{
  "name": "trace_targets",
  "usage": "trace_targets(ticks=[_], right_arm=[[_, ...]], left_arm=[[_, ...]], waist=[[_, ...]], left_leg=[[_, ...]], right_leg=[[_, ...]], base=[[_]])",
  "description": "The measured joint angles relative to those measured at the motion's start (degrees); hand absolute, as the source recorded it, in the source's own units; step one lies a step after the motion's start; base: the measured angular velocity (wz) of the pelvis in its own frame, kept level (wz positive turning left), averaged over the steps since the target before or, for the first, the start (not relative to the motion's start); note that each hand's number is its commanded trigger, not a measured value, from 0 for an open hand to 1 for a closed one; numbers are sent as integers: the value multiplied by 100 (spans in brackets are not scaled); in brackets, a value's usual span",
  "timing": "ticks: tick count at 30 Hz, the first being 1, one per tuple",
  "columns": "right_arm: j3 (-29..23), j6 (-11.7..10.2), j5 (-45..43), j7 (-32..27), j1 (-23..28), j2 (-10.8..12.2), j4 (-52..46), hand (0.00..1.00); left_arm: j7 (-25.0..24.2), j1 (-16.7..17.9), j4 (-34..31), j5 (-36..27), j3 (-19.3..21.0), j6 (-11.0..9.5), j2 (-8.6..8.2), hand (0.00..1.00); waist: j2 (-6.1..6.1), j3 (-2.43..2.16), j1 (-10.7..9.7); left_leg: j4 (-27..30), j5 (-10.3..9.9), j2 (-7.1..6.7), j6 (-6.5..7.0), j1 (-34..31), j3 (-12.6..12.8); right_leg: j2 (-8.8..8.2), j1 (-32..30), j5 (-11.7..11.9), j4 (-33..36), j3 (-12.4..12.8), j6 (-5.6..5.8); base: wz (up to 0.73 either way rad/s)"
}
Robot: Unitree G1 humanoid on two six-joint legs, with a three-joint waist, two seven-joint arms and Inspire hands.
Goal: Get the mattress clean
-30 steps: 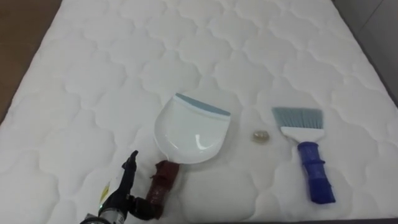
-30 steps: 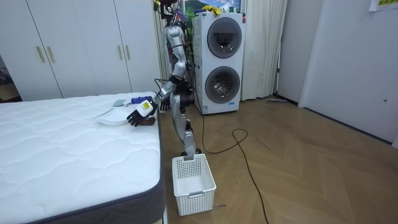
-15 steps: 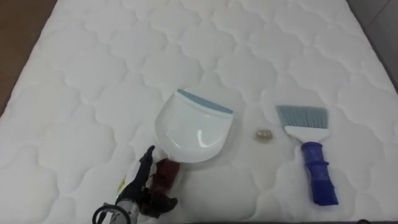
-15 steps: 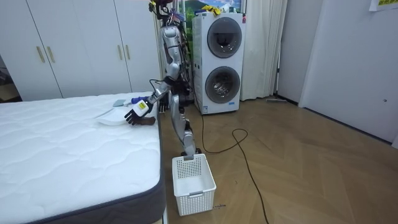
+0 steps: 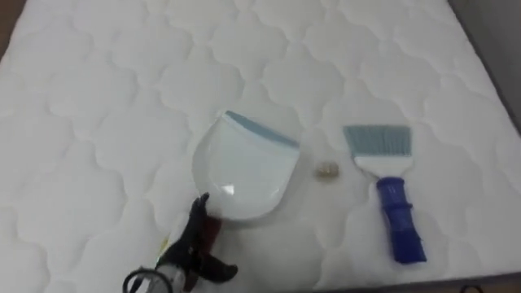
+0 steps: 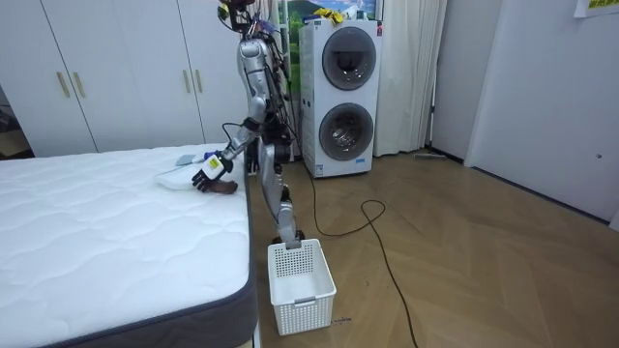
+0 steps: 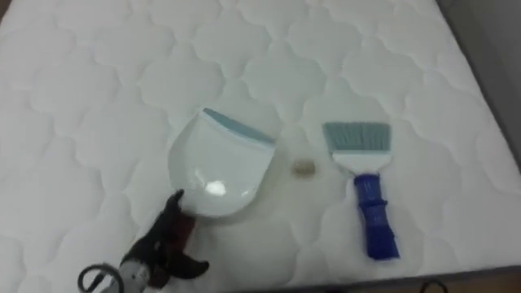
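A white dustpan (image 5: 244,175) with a pale blue lip lies on the white quilted mattress (image 5: 106,106). Its dark red handle (image 5: 212,231) points toward me. My left hand (image 5: 192,248) is over that handle, fingers stretched toward the pan and thumb spread to the side, open. To the pan's right lies a small beige scrap (image 5: 327,170). Further right a brush (image 5: 389,213) with a blue handle and pale bristles rests flat. In the room view I stand at the bed's edge with the left hand (image 6: 207,173) reaching over the dustpan (image 6: 178,178).
A white plastic basket (image 6: 301,280) stands on the wooden floor by the bed's corner near my feet. Behind me is a stacked washer and dryer (image 6: 338,97). White wardrobes (image 6: 116,77) line the wall beyond the bed.
My left hand has moved forward along the red handle toward the pan. In the room view the arm has reached further over the bed. The eye view has shifted a little.
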Motion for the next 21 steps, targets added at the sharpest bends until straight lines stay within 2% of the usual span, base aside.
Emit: trace_targets(ticks=[1,2,3,5,7,11,12,17,21], right_arm=[[-21,21,15,-21,59,39,43,0],[-40,85,48,-16,88,45,60,0],[-43,122,104,-12,107,43,56,0],[-40,134,112,-24,106,25,33,0],[-16,128,126,-24,105,-25,-5,0],[65,135,216,-34,97,-33,3,0],[66,135,231,-33,99,-33,1,0],[53,138,315,-27,106,-43,5,0],[63,138,330,-31,98,-71,5,0]], left_arm=[[1,-17,-2,17,-37,-3,13,0],[10,2,-1,30,-71,1,-17,0],[9,7,-1,32,-91,5,-32,0],[8,38,3,28,-93,5,-32,0],[7,36,35,26,-79,5,-30,0],[8,2,217,35,-74,3,-89,0],[15,-15,372,95,-67,5,-89,0],[30,-14,781,155,-62,54,-113,0],[30,-6,908,154,-59,74,-100,0]], waist=[[-81,-21,21],[-122,-51,122],[-131,-52,180],[-101,-51,182],[-10,-60,162],[46,-61,168],[43,-63,158],[75,-70,139],[118,-95,179]], left_leg=[[64,133,3,16,-20,121],[38,171,15,35,52,250],[48,171,6,35,77,240],[57,169,-19,34,96,241],[56,168,-22,33,105,284],[84,166,-23,34,159,307],[118,159,-80,31,154,293],[237,153,-87,27,134,230],[264,157,-81,22,66,225]], right_leg=[[-21,-16,-47,30,21,67],[-19,-33,-69,76,-59,90],[-21,-27,-70,74,-109,91],[-45,-5,-70,62,-266,91],[-59,1,-70,61,-433,91],[-61,48,-99,69,-453,66],[-85,58,-160,76,-513,39],[-111,-8,-282,251,-589,30],[-110,-72,-289,290,-605,17]], base=[[20],[-9],[-17],[-14],[-8],[-3],[6],[9],[0]])
